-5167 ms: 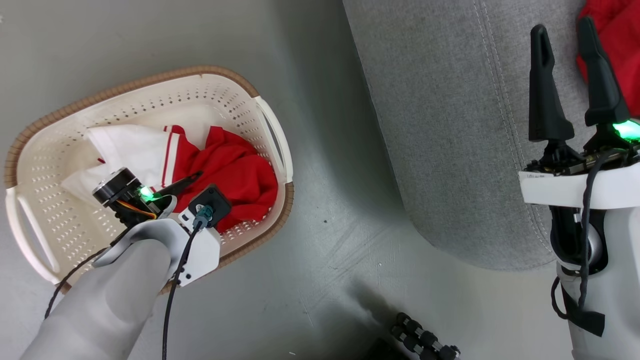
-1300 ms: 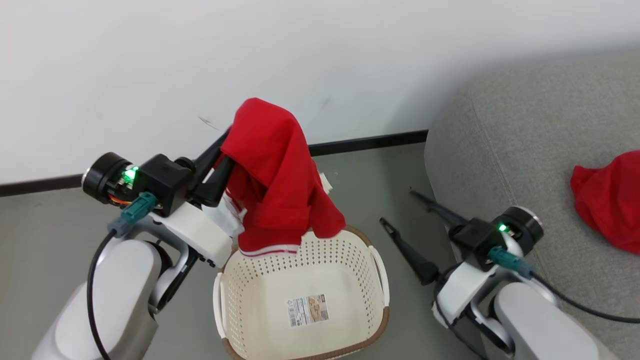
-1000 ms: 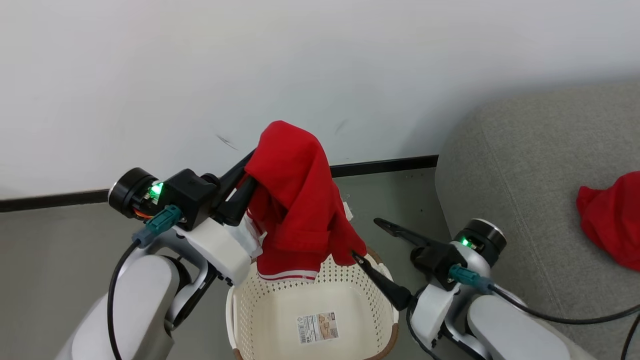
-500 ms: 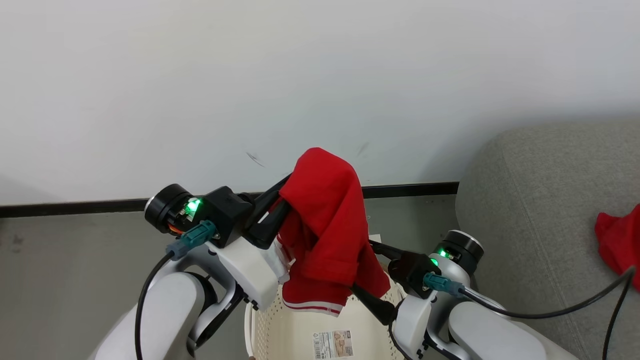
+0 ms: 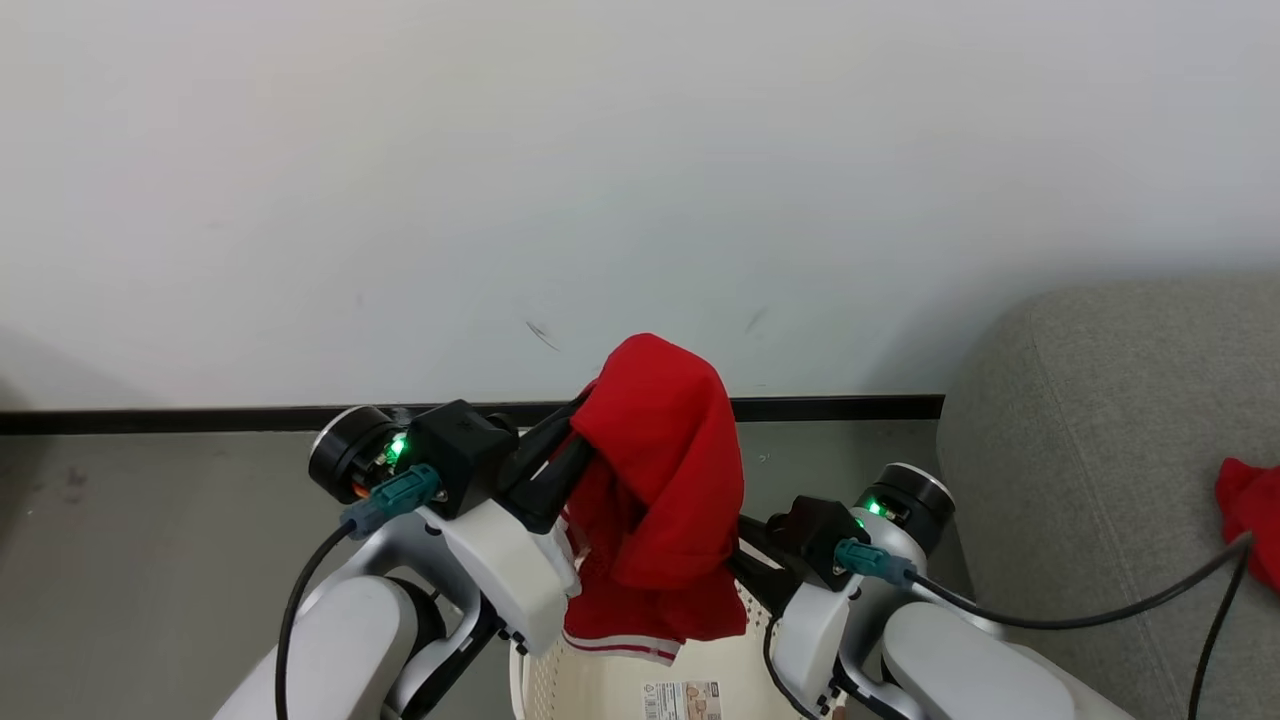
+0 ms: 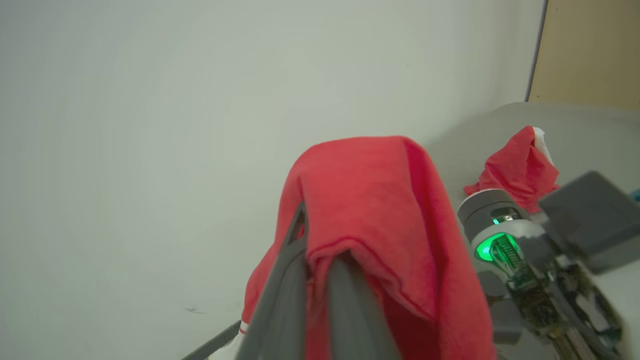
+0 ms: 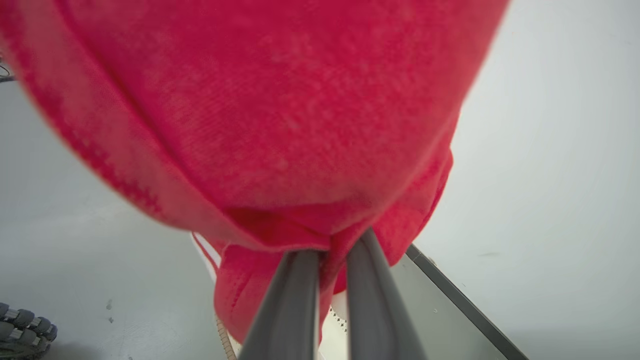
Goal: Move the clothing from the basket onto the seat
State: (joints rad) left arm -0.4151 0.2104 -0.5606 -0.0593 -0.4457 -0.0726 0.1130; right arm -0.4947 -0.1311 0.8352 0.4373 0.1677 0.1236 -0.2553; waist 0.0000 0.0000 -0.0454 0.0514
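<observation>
1. Left gripper [image 5: 578, 452]: clenched on the garment [image 5: 660, 450]. In the left wrist view both fingers [image 6: 280, 300] stand close together with a fold of red cloth pinched between them. The rest of the cloth drapes over the tips.

2. Right gripper [image 5: 748, 558]: clenched on the same garment, at its right side, toward 4 o'clock from the garment's middle in the head view. In the right wrist view its fingers [image 7: 290, 305] are nearly closed, with cloth caught between the tips.

3. Garment: red, with a white striped hem [image 5: 620, 645]. It hangs between the two grippers, above the basket [image 5: 590, 690]. Whether the hem touches the basket cannot be told.

4. Basket: at 6 o'clock in the head view, cut by the bottom edge and partly hidden behind the garment. Its wall is cream and perforated. The visible part of its bottom carries a printed label [image 5: 685, 700].

5. Seat [image 5: 1100, 450]: grey, at 3 to 4 o'clock. It holds a second garment [image 5: 1245, 500], red and bunched, at 3 o'clock against the frame edge and well apart from the basket. The left wrist view shows white trim on it.

6. Surroundings: pale wall [image 5: 640, 150] at 12 o'clock, dark skirting [image 5: 200, 417] below it, grey floor [image 5: 150, 560] at 8 o'clock.
</observation>
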